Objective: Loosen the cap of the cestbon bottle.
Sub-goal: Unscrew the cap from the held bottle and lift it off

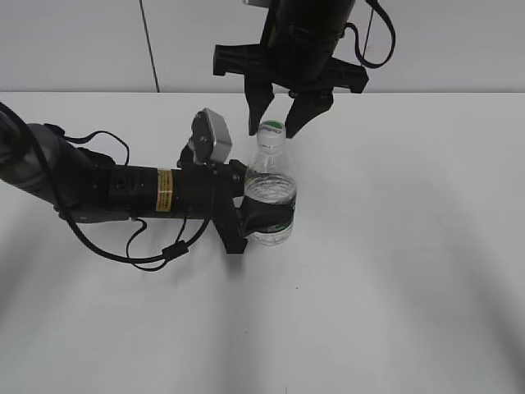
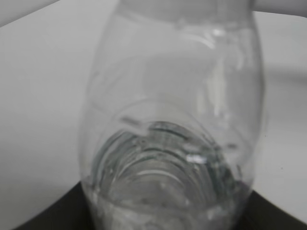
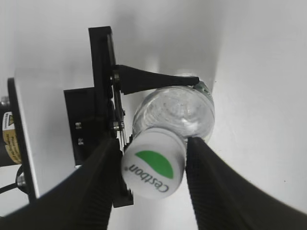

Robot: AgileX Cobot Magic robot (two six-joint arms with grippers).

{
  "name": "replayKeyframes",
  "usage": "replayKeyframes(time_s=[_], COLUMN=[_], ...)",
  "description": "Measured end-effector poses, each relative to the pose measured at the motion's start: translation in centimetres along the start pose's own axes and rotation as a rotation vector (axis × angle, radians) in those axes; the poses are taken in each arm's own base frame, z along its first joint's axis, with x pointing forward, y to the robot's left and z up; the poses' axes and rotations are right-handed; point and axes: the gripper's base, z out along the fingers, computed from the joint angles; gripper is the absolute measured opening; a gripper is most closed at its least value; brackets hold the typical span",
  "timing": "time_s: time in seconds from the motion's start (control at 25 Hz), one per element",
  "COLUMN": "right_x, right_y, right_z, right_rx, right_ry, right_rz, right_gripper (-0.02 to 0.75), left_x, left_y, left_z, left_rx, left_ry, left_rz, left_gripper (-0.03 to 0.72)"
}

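Observation:
The cestbon bottle (image 1: 271, 176) stands upright on the white table, clear with a dark green label band low on its body. My left gripper (image 1: 264, 217) reaches in from the left and is shut on the bottle's lower body; in the left wrist view the bottle (image 2: 172, 120) fills the frame. The white cap (image 3: 153, 165), with its green half-circle and "Cestbon" lettering, sits on the bottle neck (image 1: 272, 127). My right gripper (image 3: 153, 148) comes down from above (image 1: 276, 125). Its two fingers straddle the cap closely, with a slight gap showing.
The white table (image 1: 410, 246) extends around the bottle, with a pale wall behind. The left arm and its cables (image 1: 123, 193) lie across the left side of the table. Nothing else stands near the bottle.

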Motion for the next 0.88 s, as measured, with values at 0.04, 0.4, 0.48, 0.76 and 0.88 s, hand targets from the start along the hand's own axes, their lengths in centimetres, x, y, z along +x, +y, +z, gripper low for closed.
replayKeyframes(time_s=[0.04,0.4,0.48,0.76,0.88], right_x=[0.04,0.09,0.09,0.07,0.05], right_y=[-0.02,0.03,0.02,-0.02,-0.08], right_z=[0.05,0.10,0.10,0.10,0.10], right_rx=[0.000,-0.006,-0.005,-0.001,0.006], right_ry=[0.003,0.007,0.007,0.005,0.004], right_rz=[-0.001,-0.011,-0.015,-0.109,-0.298], right_gripper=[0.363,0.307,0.307,0.306,0.305], left_x=[0.00,0.00,0.01,0.03,0.03], left_y=[0.00,0.00,0.00,0.02,0.02], left_z=[0.00,0.00,0.00,0.00,0.00], left_rx=[0.000,0.000,0.000,-0.002,-0.002], left_ry=[0.000,0.000,0.001,0.003,0.003], left_rz=[0.000,0.000,0.000,-0.001,-0.001], left_gripper=[0.363,0.363,0.363,0.363,0.363])
